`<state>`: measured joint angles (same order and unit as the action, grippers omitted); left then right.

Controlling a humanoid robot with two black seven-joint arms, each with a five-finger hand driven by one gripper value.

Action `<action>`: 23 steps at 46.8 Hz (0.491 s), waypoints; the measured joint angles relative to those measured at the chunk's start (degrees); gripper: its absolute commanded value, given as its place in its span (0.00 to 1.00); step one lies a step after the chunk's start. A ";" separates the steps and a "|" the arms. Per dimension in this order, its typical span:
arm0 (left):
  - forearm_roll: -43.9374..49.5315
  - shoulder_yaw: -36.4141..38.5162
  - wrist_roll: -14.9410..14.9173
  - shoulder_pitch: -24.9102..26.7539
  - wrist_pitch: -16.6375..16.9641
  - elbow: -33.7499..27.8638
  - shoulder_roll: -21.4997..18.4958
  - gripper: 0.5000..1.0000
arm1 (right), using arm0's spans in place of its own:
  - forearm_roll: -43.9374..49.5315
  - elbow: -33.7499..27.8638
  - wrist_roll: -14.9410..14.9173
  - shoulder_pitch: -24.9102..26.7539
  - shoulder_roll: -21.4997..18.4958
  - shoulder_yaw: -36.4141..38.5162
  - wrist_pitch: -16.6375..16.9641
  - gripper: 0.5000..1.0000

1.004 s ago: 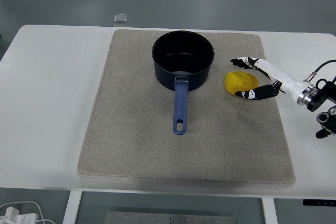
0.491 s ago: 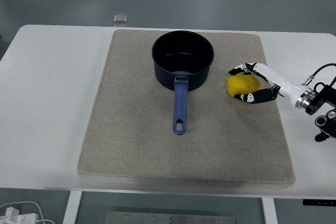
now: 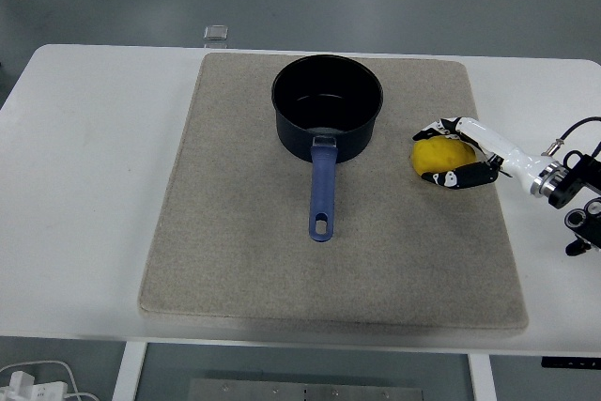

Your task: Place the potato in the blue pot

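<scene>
Right hand (image 3: 457, 152) wraps its fingers around the yellow potato (image 3: 438, 156) from the side, a grip suited to lifting it toward the blue pot (image 3: 327, 105).

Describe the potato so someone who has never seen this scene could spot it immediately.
On the white table lies a beige rectangular fabric mat with a dark blue long-handled pot on it. Right of the pot, the right hand closes around a rounded yellow potato, the only yellow thing there.

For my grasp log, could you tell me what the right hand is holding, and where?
The right hand grips the potato by its right side, fingers curled around it.
</scene>
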<state>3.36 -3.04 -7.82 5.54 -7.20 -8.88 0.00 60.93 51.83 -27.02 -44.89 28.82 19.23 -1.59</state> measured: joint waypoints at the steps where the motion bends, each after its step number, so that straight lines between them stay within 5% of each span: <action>1: -0.01 0.00 0.00 0.00 0.00 0.00 0.00 1.00 | -0.01 0.00 0.02 0.00 0.03 0.08 0.00 0.00; 23: -0.02 -0.12 0.00 0.08 -0.02 0.00 0.00 1.00 | -0.44 0.03 0.16 -1.69 0.10 0.88 0.02 0.00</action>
<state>3.34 -3.15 -7.82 5.62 -7.22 -8.88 0.00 60.49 51.86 -26.86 -46.58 28.92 20.11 -1.57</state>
